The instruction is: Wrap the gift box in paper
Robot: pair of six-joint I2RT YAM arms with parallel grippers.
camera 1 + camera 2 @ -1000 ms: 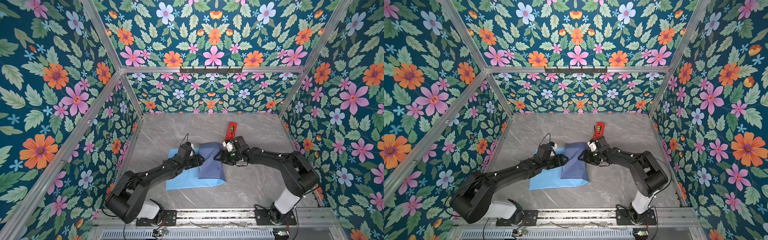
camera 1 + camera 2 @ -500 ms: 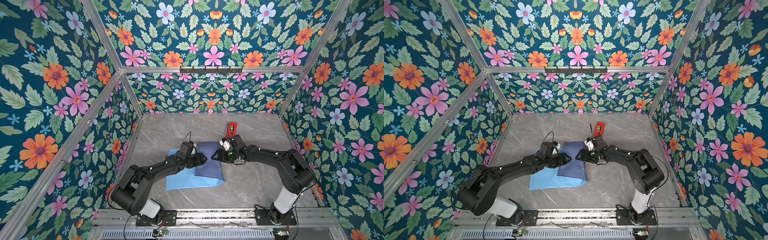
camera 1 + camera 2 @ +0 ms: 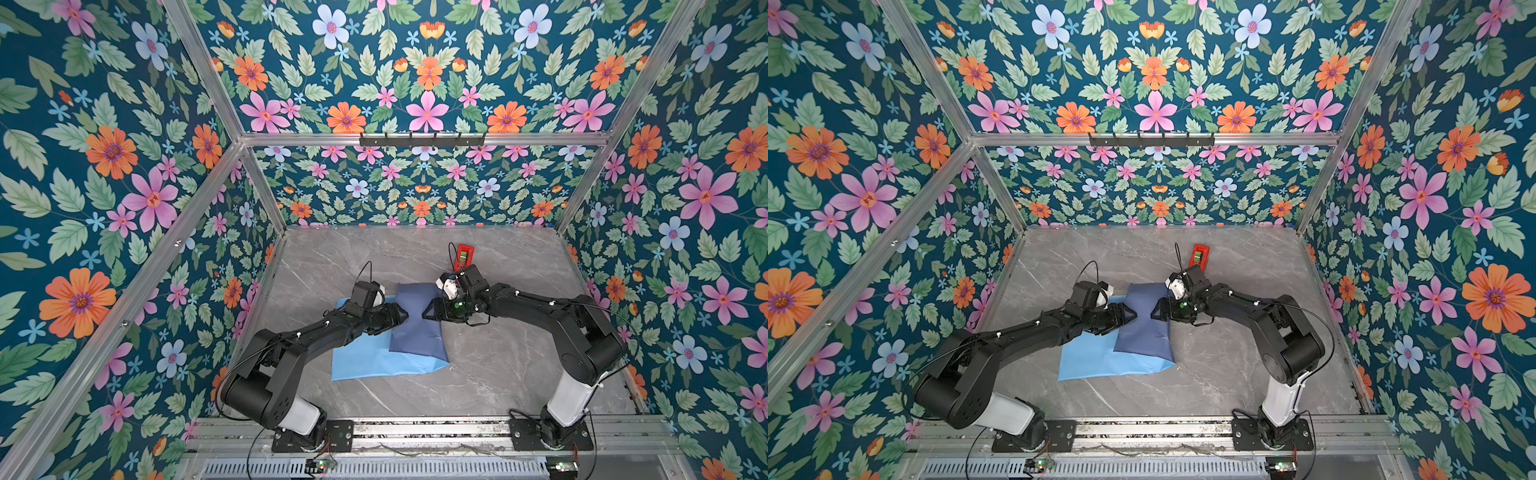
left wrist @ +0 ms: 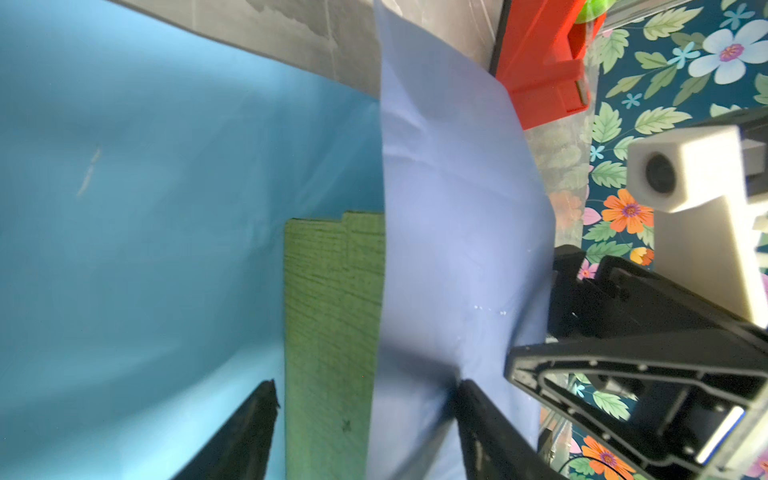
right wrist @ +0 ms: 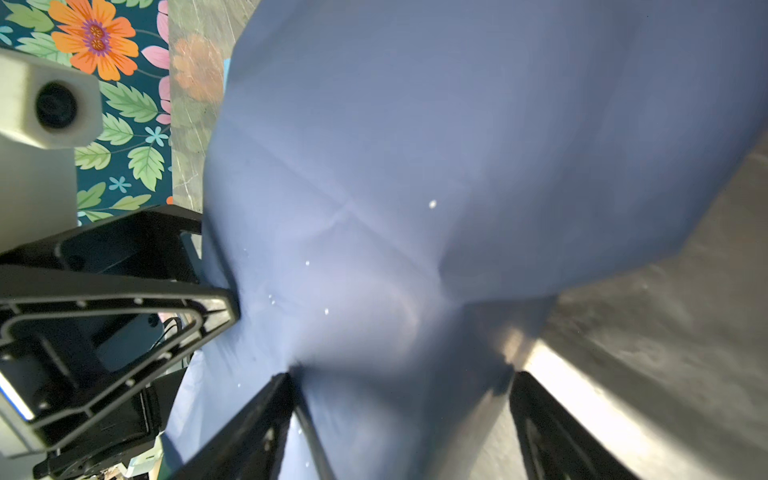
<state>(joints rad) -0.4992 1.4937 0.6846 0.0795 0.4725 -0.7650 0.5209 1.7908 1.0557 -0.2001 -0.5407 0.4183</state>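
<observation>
1. Only the left wrist view shows the box point(image 4: 332, 311): a green strip bare between the paper's point(image 3: 374, 361) light face and its dark flap point(image 4: 457, 228). In both top views the flap hides it.
2. The left gripper point(image 3: 398, 320) and right gripper point(image 3: 427, 314) reach in low from opposite sides of the flap, fingers spread, tips against the paper.

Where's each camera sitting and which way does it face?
Top views: high at the front, looking down on grey marble table; left arm and right arm show.
Left wrist: along left pincer toward olive-green gift box part-covered by blue paper sheet.
Right wrist: along right pincer onto that paper's slate-blue face.
Shared: wrist views each show the opposite pincer.
</observation>
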